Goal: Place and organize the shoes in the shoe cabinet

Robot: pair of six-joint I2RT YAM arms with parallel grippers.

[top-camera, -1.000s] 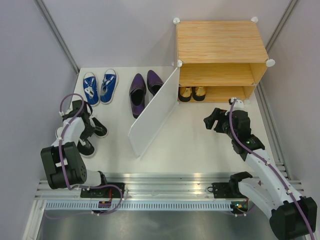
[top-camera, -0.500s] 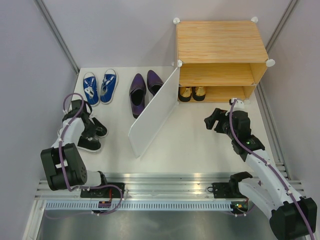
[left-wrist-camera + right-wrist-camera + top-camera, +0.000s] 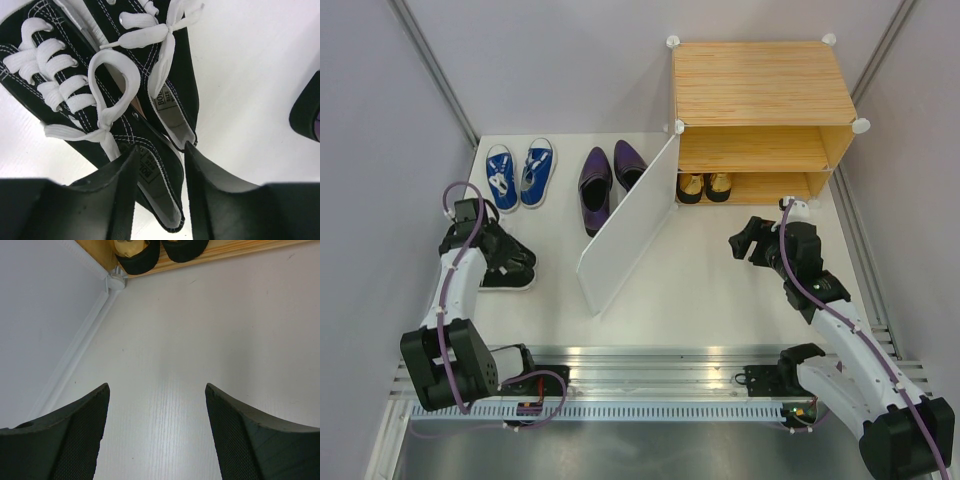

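Ahead of the left gripper (image 3: 160,150), the black shoes (image 3: 125,100) ran off the top edge, toes unseen; a dark shape (image 3: 306,117) to its right was too clipped to name. Beyond the right gripper (image 3: 156,388), the gold shoes (image 3: 137,257) showed only their heels.

White table (image 3: 720,290); pale grey walls (image 3: 570,70); aluminium rail (image 3: 650,362) at near edge.
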